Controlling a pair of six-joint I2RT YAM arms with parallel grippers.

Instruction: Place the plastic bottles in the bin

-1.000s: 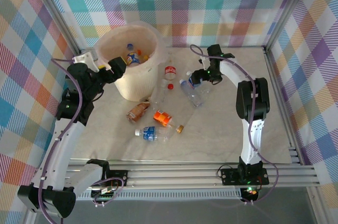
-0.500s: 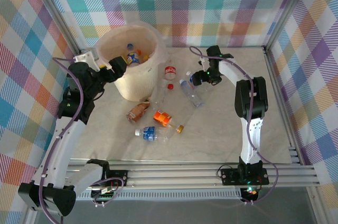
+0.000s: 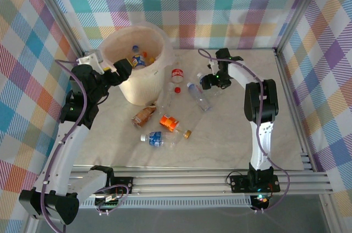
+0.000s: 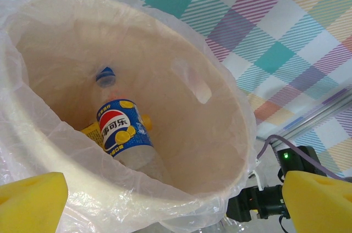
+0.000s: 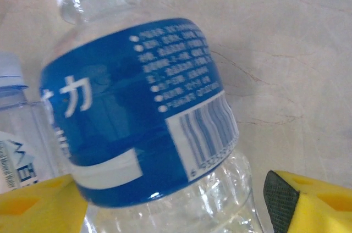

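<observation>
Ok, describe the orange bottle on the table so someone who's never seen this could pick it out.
Find the cream bin at the back left of the table. In front of it three bottles lie in a loose cluster: the orange-labelled bottle is right of the brown bottle and behind the blue-labelled bottle. Of the three, only it has a bright orange label.

Left arm's reaching forward with the elbow bent, and the left gripper (image 3: 122,68) is wide open with its yellow fingers (image 4: 30,203) way apart. Right arm stretches far out, then hooks back inward. The right gripper (image 3: 210,81) sits low, open around a blue-labelled bottle (image 5: 132,106).
</observation>
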